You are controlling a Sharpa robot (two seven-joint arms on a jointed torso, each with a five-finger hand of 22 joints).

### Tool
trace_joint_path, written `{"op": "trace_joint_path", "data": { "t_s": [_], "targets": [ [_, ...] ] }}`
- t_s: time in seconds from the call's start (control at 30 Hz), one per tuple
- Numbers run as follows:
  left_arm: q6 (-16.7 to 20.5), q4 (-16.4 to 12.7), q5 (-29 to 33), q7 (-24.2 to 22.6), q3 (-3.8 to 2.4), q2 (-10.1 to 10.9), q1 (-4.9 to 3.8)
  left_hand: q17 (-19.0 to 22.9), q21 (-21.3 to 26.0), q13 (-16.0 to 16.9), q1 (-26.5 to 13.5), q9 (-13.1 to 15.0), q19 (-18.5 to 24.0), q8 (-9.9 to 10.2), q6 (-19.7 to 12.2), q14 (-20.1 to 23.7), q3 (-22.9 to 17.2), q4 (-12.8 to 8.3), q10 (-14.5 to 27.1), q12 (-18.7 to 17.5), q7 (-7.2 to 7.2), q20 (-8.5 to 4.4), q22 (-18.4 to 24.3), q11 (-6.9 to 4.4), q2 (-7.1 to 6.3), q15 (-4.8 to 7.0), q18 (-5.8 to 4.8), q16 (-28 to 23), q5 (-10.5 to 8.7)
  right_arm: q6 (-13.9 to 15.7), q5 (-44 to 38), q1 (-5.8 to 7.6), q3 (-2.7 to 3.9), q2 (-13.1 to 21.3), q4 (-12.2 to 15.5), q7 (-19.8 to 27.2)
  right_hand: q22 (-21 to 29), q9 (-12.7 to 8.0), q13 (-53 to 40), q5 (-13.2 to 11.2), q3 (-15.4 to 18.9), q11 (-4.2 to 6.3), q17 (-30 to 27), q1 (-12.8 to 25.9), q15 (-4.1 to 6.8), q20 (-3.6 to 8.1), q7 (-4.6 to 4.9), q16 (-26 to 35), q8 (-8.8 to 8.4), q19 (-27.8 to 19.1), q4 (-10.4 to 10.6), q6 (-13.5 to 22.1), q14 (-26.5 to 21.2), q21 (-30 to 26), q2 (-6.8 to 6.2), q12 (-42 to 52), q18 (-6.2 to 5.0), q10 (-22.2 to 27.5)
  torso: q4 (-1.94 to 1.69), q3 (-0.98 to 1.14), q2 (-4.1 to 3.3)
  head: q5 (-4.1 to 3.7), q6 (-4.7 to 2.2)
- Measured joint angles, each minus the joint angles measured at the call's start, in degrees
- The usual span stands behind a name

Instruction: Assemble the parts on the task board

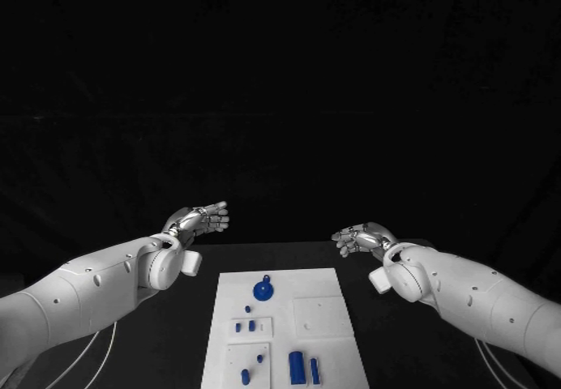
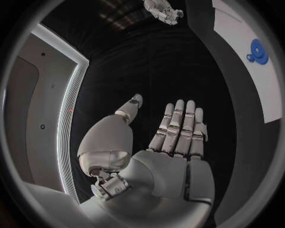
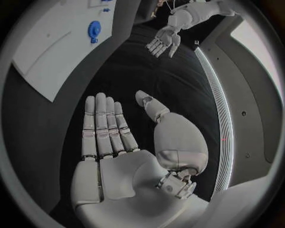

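Note:
The white task board (image 1: 318,288) lies in the middle of the black table. On it sit a round blue gear-like part (image 1: 263,289), small blue pegs (image 1: 245,327) and two longer blue cylinders (image 1: 304,369) near the front. My left hand (image 1: 196,220) hovers beyond the board's far left corner, fingers straight and apart, holding nothing; the left wrist view shows its flat palm (image 2: 172,147). My right hand (image 1: 361,238) hovers off the far right corner, equally flat and empty (image 3: 113,142). The blue gear also appears in both wrist views (image 2: 258,50) (image 3: 94,29).
Bare black table surface (image 1: 175,324) flanks the board on both sides. In the right wrist view my left hand (image 3: 163,42) shows across the table, and in the left wrist view my right hand (image 2: 163,12) shows far off.

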State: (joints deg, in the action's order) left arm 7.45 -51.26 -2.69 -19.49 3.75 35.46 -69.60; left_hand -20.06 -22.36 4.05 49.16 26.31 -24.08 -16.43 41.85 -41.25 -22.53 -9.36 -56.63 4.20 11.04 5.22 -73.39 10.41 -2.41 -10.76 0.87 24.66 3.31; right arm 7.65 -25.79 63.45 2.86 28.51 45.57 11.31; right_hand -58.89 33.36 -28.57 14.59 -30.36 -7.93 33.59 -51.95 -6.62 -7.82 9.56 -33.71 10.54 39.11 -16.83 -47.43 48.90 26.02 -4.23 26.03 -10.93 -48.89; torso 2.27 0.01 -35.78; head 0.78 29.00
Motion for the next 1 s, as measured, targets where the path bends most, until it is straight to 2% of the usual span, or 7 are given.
{"op": "trace_joint_path", "data": {
  "t_s": [0.2, 0.3, 0.33, 0.53, 0.63, 0.77, 1.0],
  "targets": [
    [-0.8, 0.8, 0.7, -0.3, 0.02, -0.7, 0.64, 0.0, 0.2, 0.0, 0.0, -0.1, 0.0, 0.0, 0.0, -0.2, 0.0, 0.0, -0.2, 0.0, 0.0, 0.0, -0.1, -0.18, 0.0, 0.22, 0.0, 0.0, 0.0, -1.1, 2.9, -0.77, 0.76, -0.3, -2.4, 2.4, 4.2, -2.1, 14.9, 0.0, 4.0, -0.57, -7.2, -1.0, -1.5, -3.03, -0.34, 9.5, 0.93, -3.2, 0.2, 0.3, -1.0, -6.1, 0.45, -10.6, 0.36, -3.7, -0.03, 0.05, 0.66, 0.23, -0.81],
    [-1.1, 0.8, 0.9, -0.4, 0.02, -0.7, 0.69, 0.6, 0.8, -0.1, -0.7, -0.7, 0.5, 0.4, -0.8, 0.7, 0.4, 0.2, 1.1, -0.1, -0.35, -0.14, 0.4, -0.57, 0.18, 0.63, 0.0, -0.7, 0.0, -1.4, 3.5, -0.7, 0.85, -0.3, -2.6, 2.9, 5.9, -3.2, 17.0, -0.3, 5.0, -0.51, -8.6, -0.6, -1.55, -3.0, -0.54, 10.9, 0.89, -4.3, 0.6, 1.3, -1.8, -7.1, 0.86, -12.3, 0.35, -3.7, -0.14, 0.16, 0.79, 0.34, -0.73],
    [-1.1, 0.8, 0.9, -0.4, 0.03, -0.7, 0.71, 2.3, 2.8, -0.5, -4.8, -3.0, 2.6, 1.8, -4.5, 4.3, 2.4, 1.0, 6.0, -0.6, -1.37, -0.66, 2.3, -1.59, 0.46, 1.56, 0.0, -2.9, -0.29, -1.4, 3.5, -0.71, 0.84, -0.3, -2.6, 2.9, 10.5, -5.9, 18.1, -1.5, 7.2, 0.21, -10.9, 3.8, -1.09, -2.19, -1.25, 12.9, 0.05, -7.4, 2.0, 5.2, -5.9, -8.8, 1.29, -13.6, 1.15, 0.8, -0.14, 0.16, 0.79, 0.34, -0.71],
    [-0.4, -1.1, 0.9, -0.3, -0.16, 0.0, 1.15, 13.3, 14.9, -2.7, -32.4, -17.4, 15.9, 10.9, -27.6, 27.2, 14.9, 6.2, 37.4, -2.9, -7.39, -3.54, 18.0, -7.12, 1.77, 7.27, 0.02, -16.4, -2.17, -0.6, 3.7, -0.82, 0.63, 0.6, -0.5, 2.8, 40.6, -23.0, 24.7, -9.7, 21.7, 5.01, -25.0, 33.9, 3.75, 4.03, -6.44, 25.9, -6.53, -27.1, 11.2, 31.5, -32.7, -19.5, 3.14, -21.3, 7.17, 30.7, -0.29, 0.14, 1.08, 0.17, -0.03],
    [0.8, -4.1, 0.9, -0.3, -0.43, 0.7, 1.9, 16.0, 17.9, -3.2, -39.1, -21.0, 19.2, 13.1, -33.3, 32.8, 17.9, 7.5, 45.1, -3.3, -8.86, -4.21, 35.7, -8.42, 2.02, 8.68, 0.03, -19.7, -2.49, 0.5, 4.3, -1.04, 0.37, 1.6, 2.4, 2.9, 47.9, -27.1, 26.2, -11.6, 25.2, 6.17, -28.4, 41.1, 4.89, 5.56, -7.69, 29.0, -8.13, -31.9, 13.4, 37.9, -39.2, -22.1, 3.56, -23.2, 7.96, 38.0, -0.58, 0.13, 1.64, -0.02, 1.14],
    [4.0, -9.8, 0.9, -0.9, -1.04, 2.1, 3.1, 18.0, 20.1, -3.6, -44.0, -23.6, 21.6, 14.7, -37.5, 37.0, 20.1, 8.4, 50.8, -3.5, -9.93, -4.7, 53.9, -9.42, 2.23, 9.7, 0.03, -22.1, -2.83, 3.2, 5.8, -1.28, -0.08, 3.6, 8.1, 3.7, 53.3, -30.2, 27.4, -13.1, 27.7, 7.03, -31.0, 46.4, 5.71, 6.64, -8.57, 31.3, -9.29, -35.4, 15.2, 42.5, -43.9, -24.0, 3.9, -24.6, 9.28, 43.3, -1.22, 0.05, 2.74, -0.36, 3.05],
    [13.8, -22.9, 1.3, -3.0, -2.29, 5.4, 6.04, 19.4, 21.5, -3.9, -47.2, -25.4, 23.0, 15.8, -40.4, 39.7, 21.5, 9.0, 54.6, -3.8, -10.71, -5.03, 67.1, -10.14, 2.25, 10.44, 0.03, -23.6, -2.83, 11.3, 10.6, -1.94, -1.09, 8.2, 21.2, 6.8, 58.4, -33.0, 28.4, -14.4, 30.0, 7.83, -33.3, 51.5, 6.54, 7.74, -9.48, 33.4, -10.28, -38.7, 16.8, 46.9, -48.4, -25.7, 4.17, -25.7, 10.57, 48.4, -2.03, 0.02, 4.16, -0.74, 5.11]
  ]
}}
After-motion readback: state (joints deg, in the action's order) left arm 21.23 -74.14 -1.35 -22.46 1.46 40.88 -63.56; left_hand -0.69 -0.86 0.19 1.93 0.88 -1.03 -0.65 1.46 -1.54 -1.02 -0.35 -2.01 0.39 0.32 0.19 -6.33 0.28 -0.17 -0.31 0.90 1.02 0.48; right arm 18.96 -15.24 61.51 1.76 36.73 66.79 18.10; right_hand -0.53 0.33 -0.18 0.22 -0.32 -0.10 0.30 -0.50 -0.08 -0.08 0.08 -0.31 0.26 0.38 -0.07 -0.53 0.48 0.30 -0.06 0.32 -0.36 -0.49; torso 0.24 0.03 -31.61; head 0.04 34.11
